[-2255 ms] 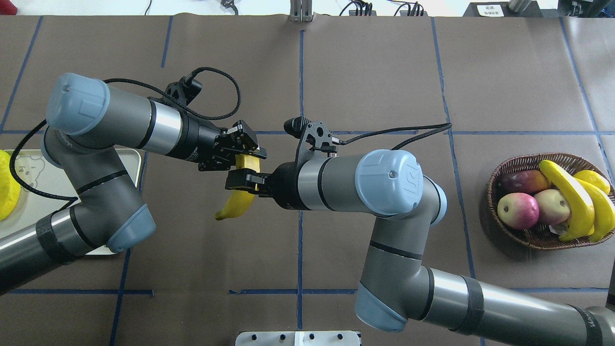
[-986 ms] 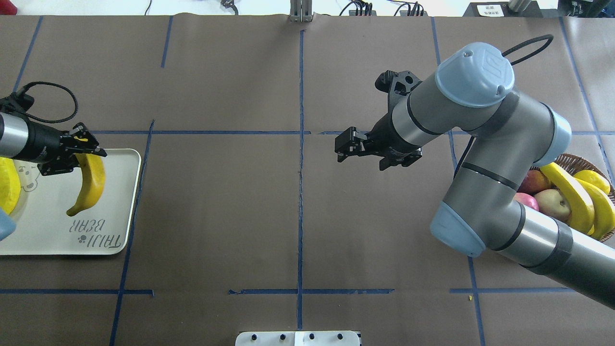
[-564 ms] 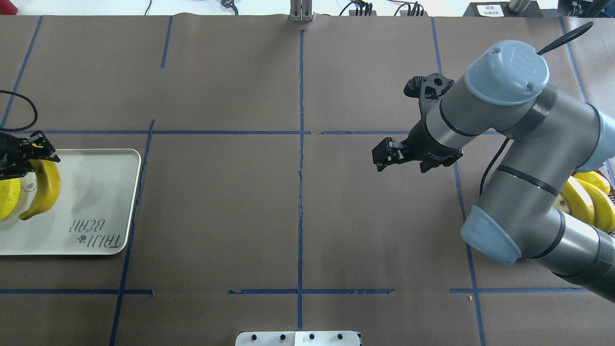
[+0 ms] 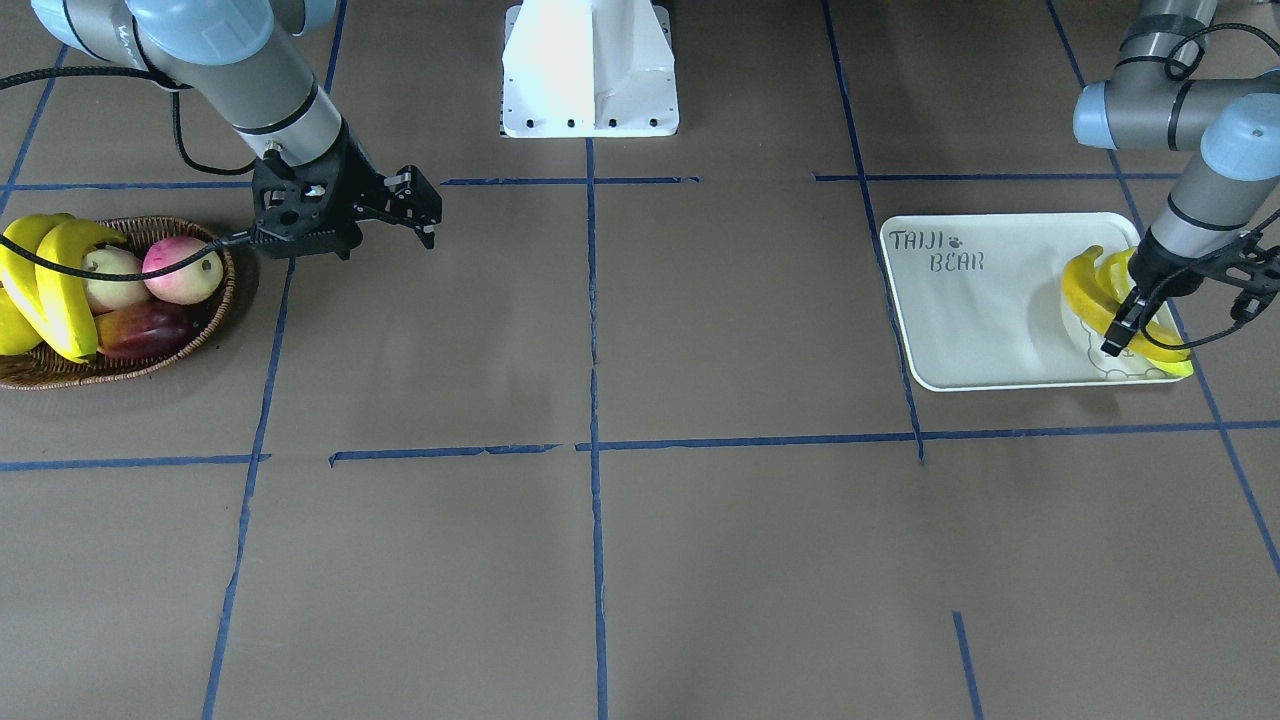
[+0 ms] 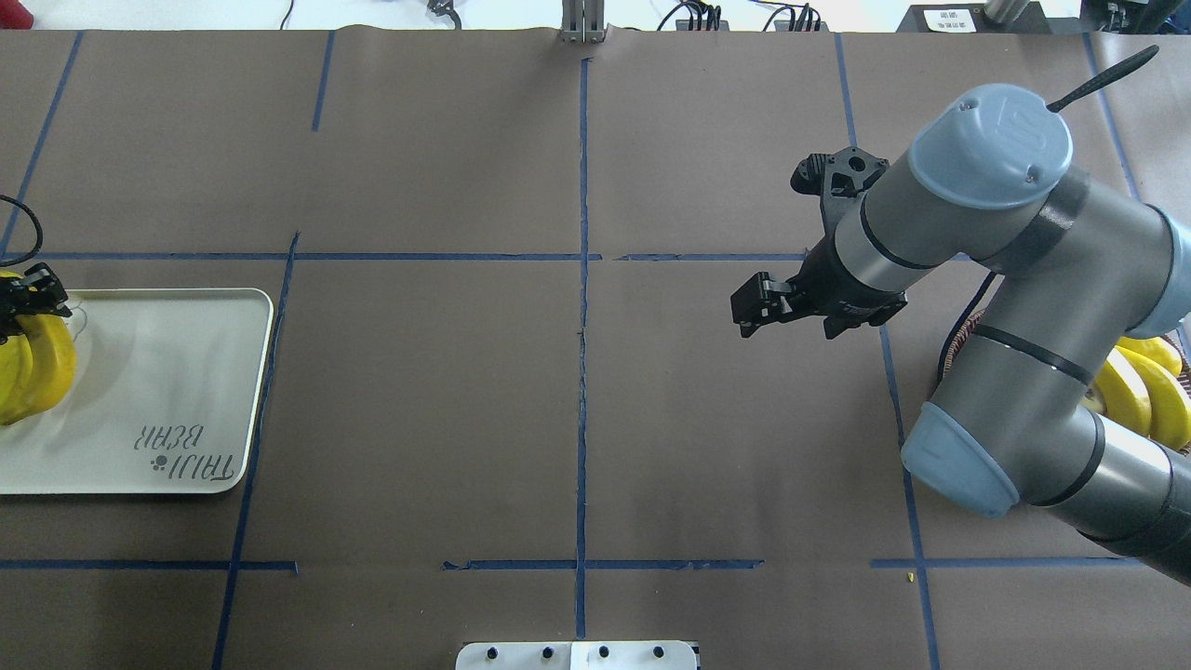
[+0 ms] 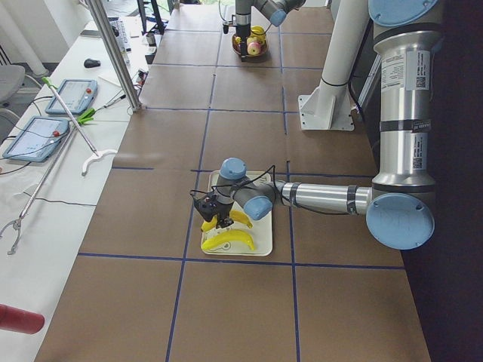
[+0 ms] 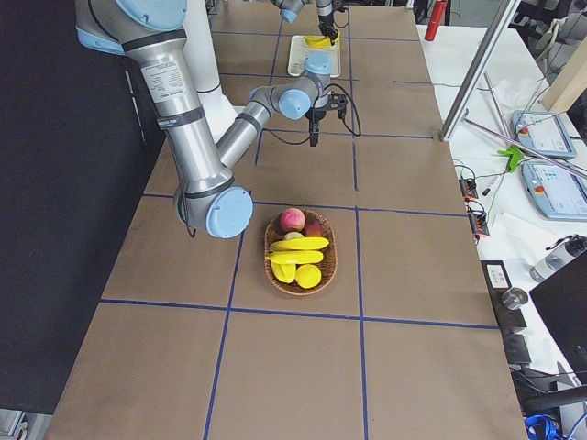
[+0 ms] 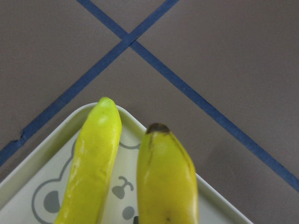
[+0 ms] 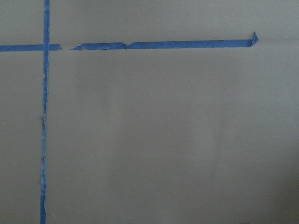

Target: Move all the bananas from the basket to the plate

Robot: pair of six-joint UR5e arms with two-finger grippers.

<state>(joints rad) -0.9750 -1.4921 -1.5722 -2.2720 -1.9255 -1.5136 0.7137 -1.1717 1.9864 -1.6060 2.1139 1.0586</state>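
My left gripper (image 4: 1118, 335) (image 5: 30, 290) is shut on a yellow banana (image 4: 1082, 288) (image 5: 51, 365) low over the far end of the cream plate (image 4: 985, 300) (image 5: 158, 372). Beside it a second banana (image 4: 1168, 354) lies on the plate. The left wrist view shows the held banana (image 8: 166, 182) next to the lying one (image 8: 91, 172) over the bear print. Two more bananas (image 4: 55, 280) (image 5: 1144, 400) rest in the wicker basket (image 4: 120, 370). My right gripper (image 4: 418, 203) (image 5: 750, 305) hangs open and empty above the table, beside the basket.
Apples and a darker mango-like fruit (image 4: 140, 328) share the basket. In the overhead view my right arm (image 5: 1014, 307) hides most of the basket. Blue tape lines (image 4: 590, 445) grid the brown table. The robot's white base (image 4: 590, 70) stands at mid-table.
The left gripper took the banana over from the right one, carried it left over the plate and now holds it beside the other banana. The right arm swung back toward the basket.
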